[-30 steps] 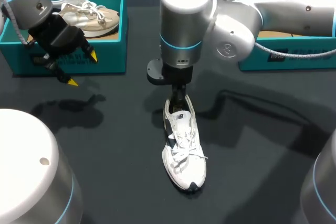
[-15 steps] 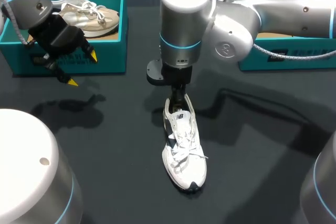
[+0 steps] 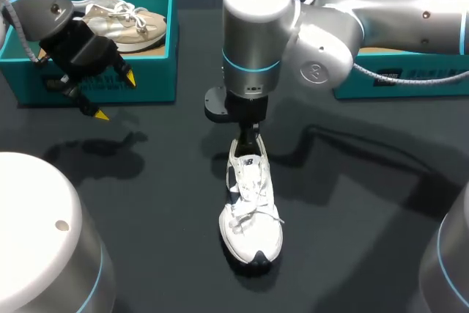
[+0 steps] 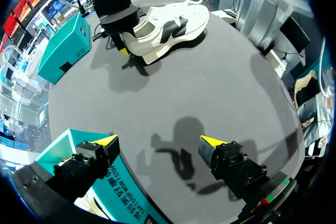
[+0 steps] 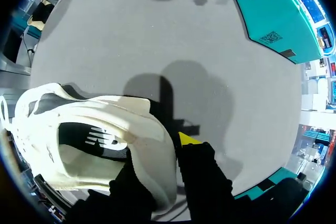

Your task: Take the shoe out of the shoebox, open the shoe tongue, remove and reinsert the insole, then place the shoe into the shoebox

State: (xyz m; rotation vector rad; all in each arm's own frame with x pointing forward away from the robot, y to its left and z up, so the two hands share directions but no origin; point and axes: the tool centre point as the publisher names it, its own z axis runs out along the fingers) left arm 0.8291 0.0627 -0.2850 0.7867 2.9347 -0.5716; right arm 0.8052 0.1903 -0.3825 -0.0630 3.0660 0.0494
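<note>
Table (image 3: 366,203): a flat, dark, matte top that shows soft shadows of both arms.
White shoe (image 3: 253,207): a low lace-up trainer. Its upper is smooth and off-white with dark side panels, the laces are flat and white, and the toe cap is rounded with a dark patch at the tip. It stands on the table in front of the gap between the two boxes, with its heel under the right arm's wrist and its toe pointing away from the boxes.
Right fingers (image 5: 189,140): clamped on the white shoe's (image 5: 105,135) padded heel rim. The yellow-tipped finger sits outside the back of the heel, and the other finger is on the inner side of the rim.
Left fingers (image 4: 107,142): spread wide with nothing between them. They are black blocks ending in wedge-shaped yellow tips. They hang over the table just in front of the left shoebox (image 3: 146,82), well apart from the white shoe (image 4: 163,24).
Left shoebox: a teal, straight-walled cardboard box with no lid and dark print on its front wall.
Beige shoe (image 3: 121,20): lies inside the left shoebox. It has a tan and cream upper and white laces.
Right shoebox (image 3: 352,87): teal and rectangular. It is largely covered by the right arm (image 3: 381,12), and a tan inner floor shows.
Arms: smooth silver cylinders with light blue rings at the joints.
</note>
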